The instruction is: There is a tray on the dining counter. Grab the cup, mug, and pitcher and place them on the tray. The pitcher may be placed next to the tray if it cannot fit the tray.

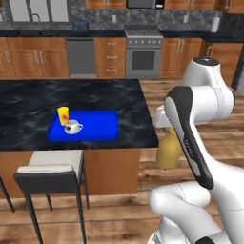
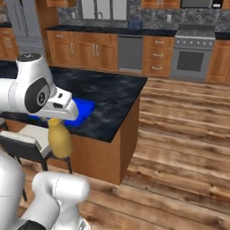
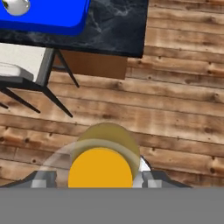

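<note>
The pitcher point(image 1: 170, 150) hangs over the wood floor beside the tabletop point(image 1: 95, 102), clamped at its narrow neck by the wide-set tool point(image 3: 101, 180) — rigid, smooth, bottom-heavy, it may swing — cup point(image 1: 63, 115) and mug point(image 1: 73, 127) sit on the tray point(image 1: 97, 125).

Rendered home kitchen: wooden cabinets point(image 1: 33, 57) lined the back wall, with steel oven point(image 1: 143, 58), dishwasher point(image 1: 81, 57), sink faucet point(image 1: 36, 19), black marble island counter point(image 1: 119, 100), stool point(image 1: 52, 167), plank floor point(image 2: 179, 134).

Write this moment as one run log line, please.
claw: shut on pitcher, above floor | cup, mug: on tray | next: bring pitcher to dining counter
</note>
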Controlling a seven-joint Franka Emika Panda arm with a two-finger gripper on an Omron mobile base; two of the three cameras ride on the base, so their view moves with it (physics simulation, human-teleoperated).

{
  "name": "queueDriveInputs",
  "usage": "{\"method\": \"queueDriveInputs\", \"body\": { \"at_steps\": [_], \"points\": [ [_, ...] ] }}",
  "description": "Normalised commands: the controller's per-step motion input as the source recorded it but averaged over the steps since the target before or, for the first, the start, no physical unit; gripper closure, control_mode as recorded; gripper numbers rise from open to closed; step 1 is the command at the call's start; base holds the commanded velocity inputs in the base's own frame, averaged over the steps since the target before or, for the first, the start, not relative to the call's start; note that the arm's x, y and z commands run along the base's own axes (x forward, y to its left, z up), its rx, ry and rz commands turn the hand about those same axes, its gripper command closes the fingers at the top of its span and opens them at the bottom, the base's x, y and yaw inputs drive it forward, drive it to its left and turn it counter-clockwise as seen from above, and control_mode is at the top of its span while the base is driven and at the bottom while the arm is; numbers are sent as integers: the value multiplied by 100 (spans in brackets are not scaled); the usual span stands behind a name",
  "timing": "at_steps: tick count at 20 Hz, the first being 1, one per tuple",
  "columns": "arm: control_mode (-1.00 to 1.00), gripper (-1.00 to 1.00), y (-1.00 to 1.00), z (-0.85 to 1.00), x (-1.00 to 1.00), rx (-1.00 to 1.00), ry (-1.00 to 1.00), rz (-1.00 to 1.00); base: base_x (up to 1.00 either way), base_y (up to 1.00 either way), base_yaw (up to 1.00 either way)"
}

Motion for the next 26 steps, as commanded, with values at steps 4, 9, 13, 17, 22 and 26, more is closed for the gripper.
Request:
{"method": "queueDriveInputs", "body": {
  "at_steps": [4, 9, 13, 17, 22, 26],
  "points": [
    [100, 100, 0, 0, 0, 0, 0, 0, 50, -1, 15],
    [100, 100, 0, 0, 0, 0, 0, 0, 18, 20, 4],
    [100, 100, 0, 0, 0, 0, 0, 0, 29, 27, 0],
    [100, 100, 0, 0, 0, 0, 0, 0, 62, 8, 8],
    [100, 100, 0, 0, 0, 0, 0, 0, 75, 4, 12],
    [100, 100, 0, 0, 0, 0, 0, 0, 54, 8, 11]
  ]
}}
